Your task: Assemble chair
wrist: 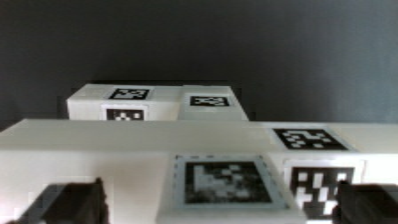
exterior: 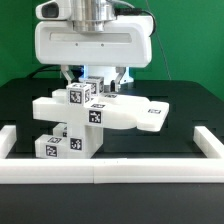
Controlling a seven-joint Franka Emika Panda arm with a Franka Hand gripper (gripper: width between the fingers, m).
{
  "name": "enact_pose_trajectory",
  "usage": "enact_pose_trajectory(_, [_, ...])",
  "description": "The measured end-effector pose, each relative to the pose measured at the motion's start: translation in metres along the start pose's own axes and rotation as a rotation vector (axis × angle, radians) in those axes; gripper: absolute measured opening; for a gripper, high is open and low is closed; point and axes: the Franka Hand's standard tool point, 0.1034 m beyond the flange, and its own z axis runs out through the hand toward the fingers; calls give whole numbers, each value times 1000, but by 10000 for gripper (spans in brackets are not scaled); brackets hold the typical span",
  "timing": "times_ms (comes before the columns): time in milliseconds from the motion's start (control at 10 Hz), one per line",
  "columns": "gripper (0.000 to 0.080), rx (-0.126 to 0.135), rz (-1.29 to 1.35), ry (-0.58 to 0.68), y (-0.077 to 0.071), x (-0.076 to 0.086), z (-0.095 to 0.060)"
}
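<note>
**Exterior view: arm parked low over the half-built chair**

Exterior view first, and the chair [exterior: 95, 118] sits mid-table on the black surface [exterior: 185, 110], a stack of white blocks and a flat panel, tags showing on several faces. A small tagged cube tops it, and a tagged block stands at its foot, on the exterior view's left. Right above the chair hangs the arm's big white wrist housing [exterior: 92, 45], straight down, with the gripper [exterior: 97, 80] dropping in just behind the top cube. Two dark fingers [exterior: 122, 76] flank that spot, apart from each other, and nothing is seen clamped between them; the jaws stand wide.

Outward from the chair: a long white border rail [exterior: 110, 163] runs in front of it, with raised ends at either side of the table. Green backdrop behind. The housing itself blocks little of the chair's rear edge.

Over to the wrist view, and here is what the outside camera misses: the chair [wrist: 196, 140] from close above, a broad white panel with three tags in view, and a second tagged block beyond it. Dark fingertips [wrist: 63, 205] poke in at both corners, spread to either side of the nearest tag. Focus is soft; tag patterns blur.
</note>
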Motion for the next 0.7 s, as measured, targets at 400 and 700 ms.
enact_pose_trajectory(400, [648,0,0,0,0,0,0])
enact_pose_trajectory(700, [648,0,0,0,0,0,0])
